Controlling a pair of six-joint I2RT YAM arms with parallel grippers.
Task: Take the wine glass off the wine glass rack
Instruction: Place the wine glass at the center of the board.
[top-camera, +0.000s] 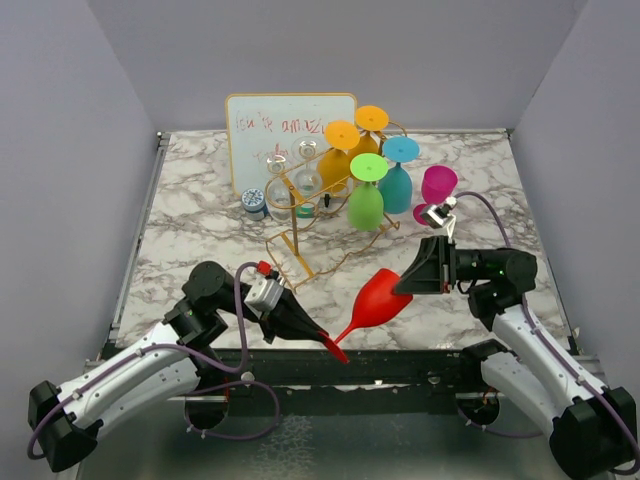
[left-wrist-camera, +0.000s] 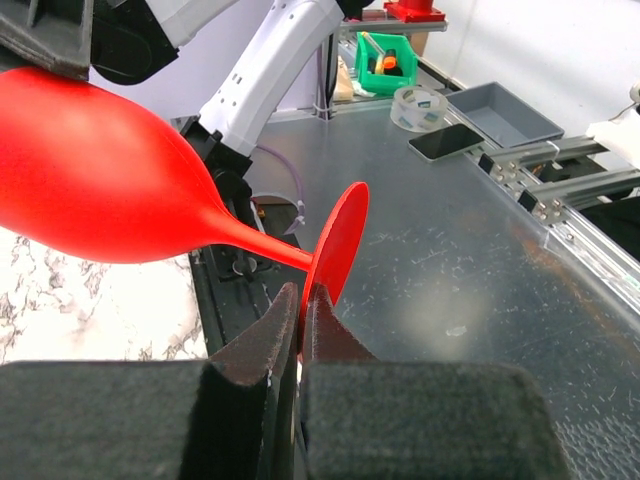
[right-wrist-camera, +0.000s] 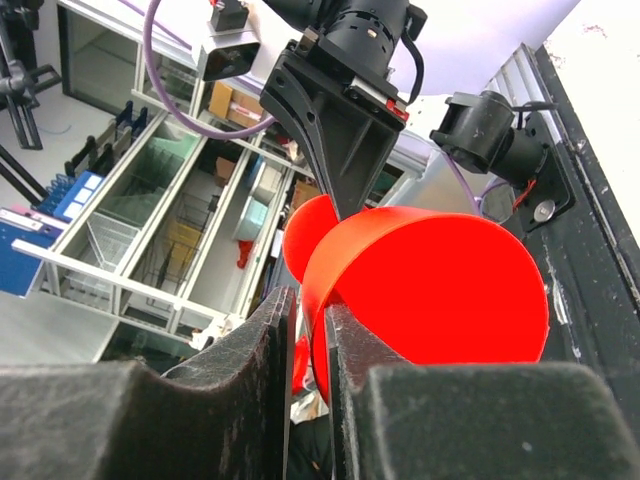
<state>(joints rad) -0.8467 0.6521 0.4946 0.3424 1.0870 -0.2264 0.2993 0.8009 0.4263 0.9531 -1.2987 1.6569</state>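
The red wine glass (top-camera: 375, 300) is off the wine glass rack (top-camera: 298, 250). It lies on its side in the air, low in the middle of the frame, held by its foot.

The left gripper (top-camera: 325, 340) has its jaws closed tight on the flat round foot of the glass. The foot stands on edge, right at the near edge of the counter (top-camera: 200, 220), by the dark bar along the bottom. The right gripper (top-camera: 405, 285) is closing its jaws on the thin rim of the cup, one jaw inside and one outside. The stem slants up from lower left to upper right between the two grippers.

The rack stands apart from the glass, in the upper middle of the frame, in front of a whiteboard (top-camera: 285, 115). An orange glass (top-camera: 340, 165), a green glass (top-camera: 366, 205) and a teal glass (top-camera: 398, 182) hang on it upside down, with some clear glasses (top-camera: 290, 170) on its left side. The low end of the rack's rail comes near the left gripper.

A pink glass (top-camera: 438, 183) sits just above the right gripper, close to its arm. The left part of the counter is bare marble with lots of room. The grey walls are well away on both sides.
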